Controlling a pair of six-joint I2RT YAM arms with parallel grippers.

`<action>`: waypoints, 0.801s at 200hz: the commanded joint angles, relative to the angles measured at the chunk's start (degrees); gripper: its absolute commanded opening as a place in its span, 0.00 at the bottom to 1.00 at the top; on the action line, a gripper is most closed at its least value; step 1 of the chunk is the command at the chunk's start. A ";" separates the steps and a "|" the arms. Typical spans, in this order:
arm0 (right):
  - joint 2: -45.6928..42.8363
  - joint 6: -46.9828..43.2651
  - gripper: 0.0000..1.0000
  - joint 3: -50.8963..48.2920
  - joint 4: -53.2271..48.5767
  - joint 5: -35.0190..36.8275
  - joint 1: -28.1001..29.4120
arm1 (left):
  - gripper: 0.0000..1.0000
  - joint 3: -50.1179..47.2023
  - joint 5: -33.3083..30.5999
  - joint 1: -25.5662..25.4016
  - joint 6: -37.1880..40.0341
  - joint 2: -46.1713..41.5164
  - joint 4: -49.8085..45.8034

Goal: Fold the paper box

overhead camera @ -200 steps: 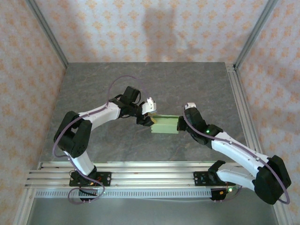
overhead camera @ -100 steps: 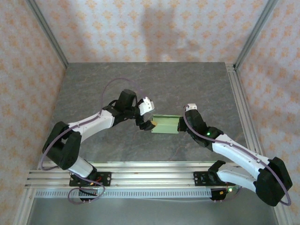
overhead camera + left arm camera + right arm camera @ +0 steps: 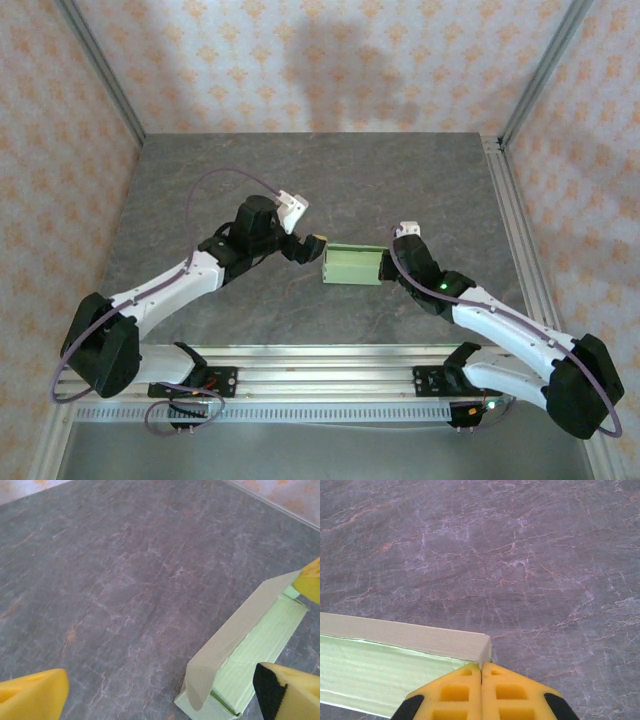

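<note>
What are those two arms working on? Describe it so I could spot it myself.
On the grey stone-patterned table, look near the middle, between the left gripper and the right gripper. There lies the paper box: a small, open oblong with raised sides, the only pale green thing on that dark surface.

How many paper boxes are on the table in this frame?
1. The paper box lies near the middle of the table, with the right gripper shut on its right end and the left gripper open beside its left end. No others seem hidden.
</note>
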 commanded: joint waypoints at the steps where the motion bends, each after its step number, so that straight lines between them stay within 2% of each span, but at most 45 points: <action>1: 0.80 0.03 0.00 0.40 -0.57 1.23 0.31 | 0.88 3.42 -5.90 -2.47 -3.86 -1.01 -9.85; 37: 1.26 -0.04 0.00 0.61 -0.36 0.99 0.38 | 0.58 5.00 -6.77 -4.99 -2.75 0.24 -12.57; 53: 1.26 -0.05 0.00 0.80 -0.43 0.94 0.37 | 0.49 7.19 -5.43 -5.17 -1.85 2.07 -14.79; 107: 1.26 -0.05 0.00 0.96 -0.62 0.51 0.37 | 0.43 11.43 0.51 -5.53 -1.51 7.25 -17.36; 160: 1.44 -0.28 0.00 1.04 -0.46 0.20 0.46 | 0.34 13.21 0.94 -5.52 -1.30 10.22 -18.78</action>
